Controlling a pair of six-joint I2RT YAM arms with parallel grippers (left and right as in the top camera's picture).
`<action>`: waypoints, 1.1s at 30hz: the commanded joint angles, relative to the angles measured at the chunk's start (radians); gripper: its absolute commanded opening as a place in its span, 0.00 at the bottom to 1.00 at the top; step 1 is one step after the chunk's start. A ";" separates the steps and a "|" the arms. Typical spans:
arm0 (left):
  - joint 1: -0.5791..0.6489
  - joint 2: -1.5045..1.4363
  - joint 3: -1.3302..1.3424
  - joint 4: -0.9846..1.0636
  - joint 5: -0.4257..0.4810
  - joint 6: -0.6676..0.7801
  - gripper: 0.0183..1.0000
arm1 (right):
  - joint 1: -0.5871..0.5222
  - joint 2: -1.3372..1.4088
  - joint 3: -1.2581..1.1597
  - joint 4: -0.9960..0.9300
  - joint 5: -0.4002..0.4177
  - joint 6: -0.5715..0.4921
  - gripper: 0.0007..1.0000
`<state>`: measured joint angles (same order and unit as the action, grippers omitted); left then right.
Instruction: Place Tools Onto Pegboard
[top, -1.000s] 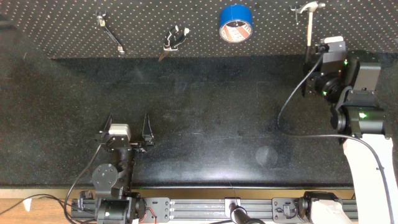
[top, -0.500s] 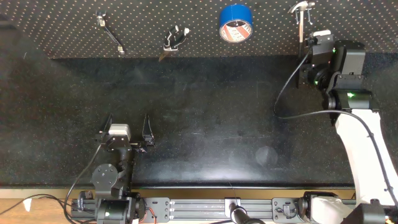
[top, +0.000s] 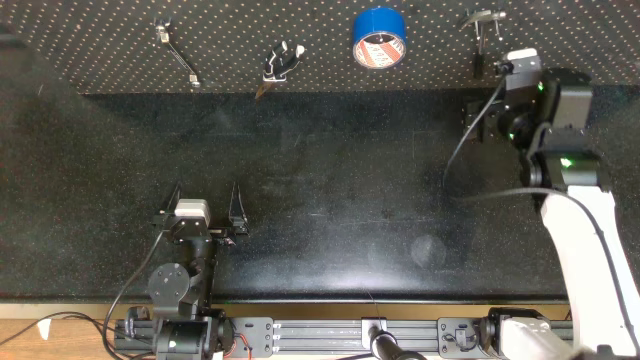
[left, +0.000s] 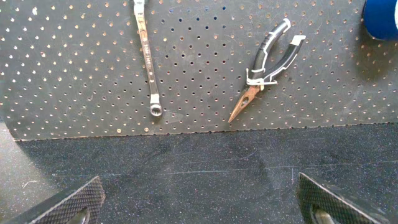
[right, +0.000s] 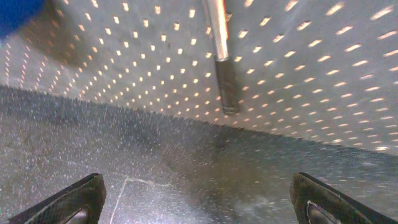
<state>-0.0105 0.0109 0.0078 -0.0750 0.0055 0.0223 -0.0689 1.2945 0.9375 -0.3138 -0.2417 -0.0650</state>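
Where the pegboard (top: 300, 20) rises behind the black table (top: 330, 180), all four tools hang on it: blue tape roll (top: 379, 38), hammer (right: 217, 28), pliers (left: 264, 65), wrench (left: 145, 56). The right claw (right: 199, 202), wide open and empty, sits near the hammer's handle end; the left claw (left: 199, 202), equally open and empty, rests well back. Risk: a careless retreat could clip the handle and unhook the hammer.
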 joint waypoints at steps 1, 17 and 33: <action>-0.003 -0.008 -0.002 -0.008 0.006 0.009 1.00 | -0.018 -0.222 -0.201 0.074 0.092 0.001 0.97; -0.003 -0.008 -0.002 -0.008 0.006 0.009 1.00 | -0.061 -0.893 -0.915 0.645 0.061 0.150 0.97; -0.003 -0.008 -0.002 -0.008 0.007 0.009 1.00 | -0.017 -1.294 -0.933 0.255 0.050 -0.019 0.97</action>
<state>-0.0105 0.0090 0.0078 -0.0750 0.0055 0.0227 -0.1013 0.0124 0.0082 -0.0536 -0.1745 -0.0666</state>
